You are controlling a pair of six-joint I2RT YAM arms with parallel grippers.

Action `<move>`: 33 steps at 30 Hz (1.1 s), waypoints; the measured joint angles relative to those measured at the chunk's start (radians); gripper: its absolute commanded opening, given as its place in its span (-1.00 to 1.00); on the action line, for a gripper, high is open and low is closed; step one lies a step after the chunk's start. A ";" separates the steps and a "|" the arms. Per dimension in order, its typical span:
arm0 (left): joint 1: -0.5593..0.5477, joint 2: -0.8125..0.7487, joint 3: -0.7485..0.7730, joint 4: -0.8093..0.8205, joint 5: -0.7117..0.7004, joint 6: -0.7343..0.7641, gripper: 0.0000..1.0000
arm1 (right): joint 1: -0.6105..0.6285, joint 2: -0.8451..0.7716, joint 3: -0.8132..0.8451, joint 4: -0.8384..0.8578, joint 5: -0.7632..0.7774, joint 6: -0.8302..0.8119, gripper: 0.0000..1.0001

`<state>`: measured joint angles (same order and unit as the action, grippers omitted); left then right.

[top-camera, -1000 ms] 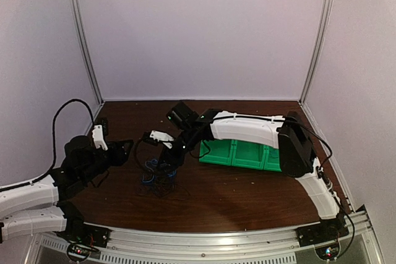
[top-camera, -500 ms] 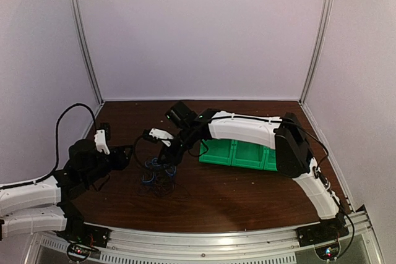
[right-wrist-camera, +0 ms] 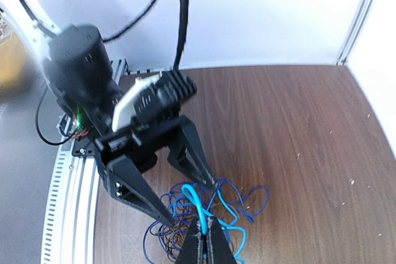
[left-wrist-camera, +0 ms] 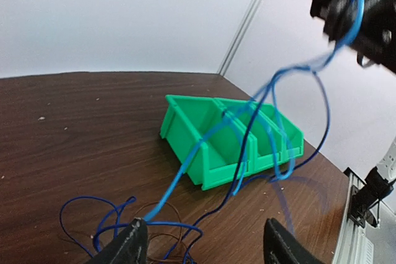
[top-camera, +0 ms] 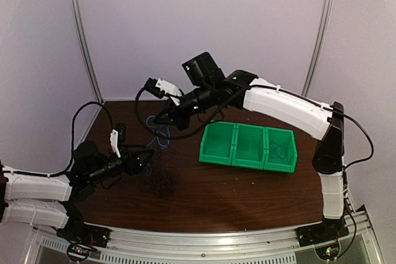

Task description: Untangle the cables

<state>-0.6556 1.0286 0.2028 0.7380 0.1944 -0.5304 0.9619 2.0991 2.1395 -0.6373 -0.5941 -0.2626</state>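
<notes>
Place: a robot test cell was indicated.
Walls: white panels [top-camera: 198, 29] were framed by aluminium posts [top-camera: 82, 41].
Front: a metal rail [top-camera: 204, 238] was fitted.

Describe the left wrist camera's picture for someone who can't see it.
A blue cable rises from a tangle on the brown table to the right gripper, top right. The open left gripper frames the bottom; a green bin stands behind.
</notes>
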 measured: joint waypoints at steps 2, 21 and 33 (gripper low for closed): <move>-0.025 0.042 0.004 0.063 0.011 0.018 0.30 | -0.004 -0.048 0.001 0.010 -0.009 -0.002 -1.00; -0.055 0.785 0.216 0.549 -0.024 -0.024 -1.00 | -0.034 -0.092 0.072 -0.033 -0.131 -0.029 -0.98; -0.024 0.795 0.200 0.529 -0.102 -0.157 -1.00 | -0.235 -0.292 0.114 -0.071 -0.248 -0.080 -0.97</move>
<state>-0.6792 1.8240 0.4023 1.2675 0.0925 -0.6872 0.7273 1.8069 2.2539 -0.7082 -0.8425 -0.3431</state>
